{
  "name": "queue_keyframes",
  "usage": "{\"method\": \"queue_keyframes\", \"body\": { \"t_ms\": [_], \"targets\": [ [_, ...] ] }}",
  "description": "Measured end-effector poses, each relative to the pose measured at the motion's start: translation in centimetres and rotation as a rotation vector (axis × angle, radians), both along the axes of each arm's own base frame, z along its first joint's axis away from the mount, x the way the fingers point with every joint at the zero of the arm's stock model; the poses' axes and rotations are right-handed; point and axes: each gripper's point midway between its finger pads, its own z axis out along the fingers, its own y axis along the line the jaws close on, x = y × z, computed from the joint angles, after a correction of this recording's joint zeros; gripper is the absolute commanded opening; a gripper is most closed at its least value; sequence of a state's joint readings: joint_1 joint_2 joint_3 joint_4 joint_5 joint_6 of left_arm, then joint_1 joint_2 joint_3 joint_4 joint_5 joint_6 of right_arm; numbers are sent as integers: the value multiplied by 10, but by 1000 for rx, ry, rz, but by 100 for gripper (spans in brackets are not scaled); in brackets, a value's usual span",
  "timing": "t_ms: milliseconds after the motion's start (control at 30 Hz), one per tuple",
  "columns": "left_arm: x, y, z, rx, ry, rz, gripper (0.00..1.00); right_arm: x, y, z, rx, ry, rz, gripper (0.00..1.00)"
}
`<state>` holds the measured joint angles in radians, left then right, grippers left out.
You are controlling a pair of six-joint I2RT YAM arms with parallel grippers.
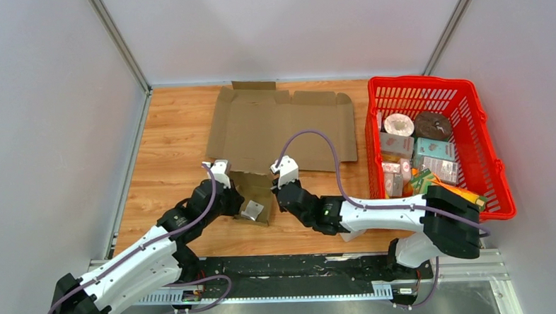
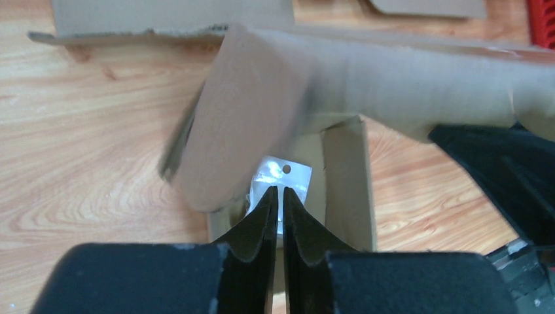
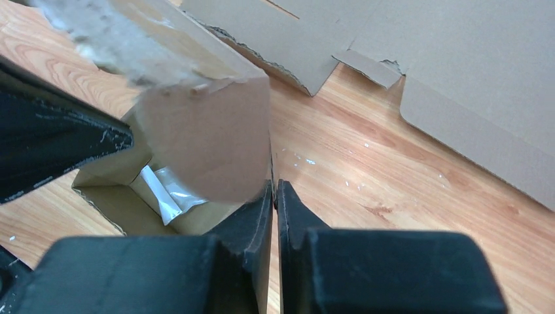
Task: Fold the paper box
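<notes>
Right jaws nearly together, left jaws pressed shut, paper box (image 1: pixel 257 190) between them opening upward, long axis seemingly near-to-far.

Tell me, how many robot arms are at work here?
2. The white-and-black left arm reaches toward the small brown cardboard box from its left; the right arm from its right. None seems hidden.

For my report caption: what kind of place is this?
Probably a robot test cell, not a home: plain grey walls enclose a wooden table, and two robot arms are bolted at its near edge.
</notes>
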<state>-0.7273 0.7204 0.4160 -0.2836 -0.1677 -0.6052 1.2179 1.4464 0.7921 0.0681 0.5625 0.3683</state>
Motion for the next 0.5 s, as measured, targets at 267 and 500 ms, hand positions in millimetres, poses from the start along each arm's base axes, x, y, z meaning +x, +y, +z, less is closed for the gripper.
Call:
{"method": "queue_keyframes", "body": {
  "t_ms": [267, 500],
  "targets": [
    [-9, 6, 2, 2, -16, -3, 23, -5, -10, 1, 40, -18, -103, 13],
    [-20, 18, 12, -17, -31, 17, 65, -1, -11, 10, 18, -53, -63, 67]
  ]
}}
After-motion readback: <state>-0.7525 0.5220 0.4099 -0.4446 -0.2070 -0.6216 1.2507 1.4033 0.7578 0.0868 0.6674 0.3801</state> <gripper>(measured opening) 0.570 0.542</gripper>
